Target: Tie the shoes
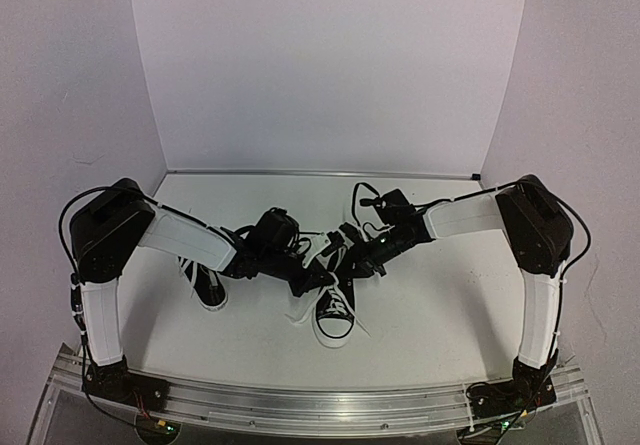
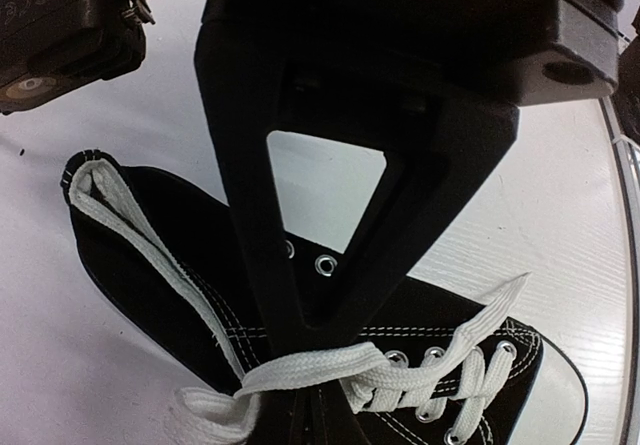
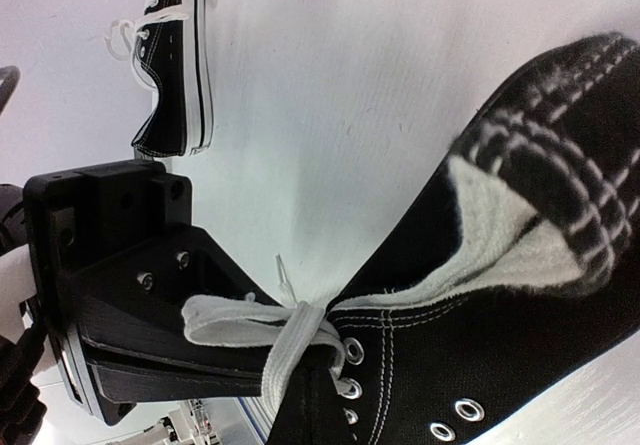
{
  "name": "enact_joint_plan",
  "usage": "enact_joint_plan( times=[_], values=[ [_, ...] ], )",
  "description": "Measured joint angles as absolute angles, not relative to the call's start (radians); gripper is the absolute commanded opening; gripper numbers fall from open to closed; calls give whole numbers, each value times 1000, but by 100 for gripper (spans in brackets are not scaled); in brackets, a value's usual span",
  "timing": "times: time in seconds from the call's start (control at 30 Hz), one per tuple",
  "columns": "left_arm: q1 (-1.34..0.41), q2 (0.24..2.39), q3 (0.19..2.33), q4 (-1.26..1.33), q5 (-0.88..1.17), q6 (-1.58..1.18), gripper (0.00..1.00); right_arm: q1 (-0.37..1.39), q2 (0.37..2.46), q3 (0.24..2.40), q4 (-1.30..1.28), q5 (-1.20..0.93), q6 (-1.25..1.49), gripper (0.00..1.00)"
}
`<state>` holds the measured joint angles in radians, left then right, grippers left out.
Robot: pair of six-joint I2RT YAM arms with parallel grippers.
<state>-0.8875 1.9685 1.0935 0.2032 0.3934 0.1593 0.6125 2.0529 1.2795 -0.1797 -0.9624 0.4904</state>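
A: Top view. Where are the shoes?
B: The centre sneaker [image 1: 335, 317], a small black canvas low-top with a white rubber toe cap, is set mid-table with its toe toward the bases. The second sneaker [image 1: 208, 287], same make, is half hidden under the left arm. No bow is seen on either. The left gripper [image 1: 300, 283] and right gripper [image 1: 365, 260] are crowded over the centre sneaker's lacing, above the white table [image 1: 450, 305].
A: Left wrist?
B: The left gripper [image 2: 322, 345] is seen pressed closed. The flat white lace [image 2: 290, 370] is draped across its tip, but a pinch cannot be confirmed. One crossing is made, judged a first knot at most. Loops and bow are left. The right arm's black housing [image 2: 55, 25] is placed just past the heel.
A: Right wrist?
B: Its own fingertips are shown at the bottom centre. The right gripper is taken as fully closed, contents cannot be told. The second sneaker [image 3: 175, 75] is seen well apart, laces apparently loose. Obstruction: both grippers are packed at one knot.
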Motion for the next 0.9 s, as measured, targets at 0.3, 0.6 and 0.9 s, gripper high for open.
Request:
enact_joint_plan(
  times=[0.3, 0.6, 0.9],
  values=[
    [-889, 1889, 1079, 104, 363, 195, 24, 611, 2053, 1280, -181, -944, 490, 0],
    [-889, 1789, 1036, 38, 361, 216, 33, 609, 2043, 1279, -182, -926, 491, 0],
    [-847, 1770, 1007, 52, 353, 129, 40, 609, 2009, 1279, -181, -910, 490, 0]
  ],
)
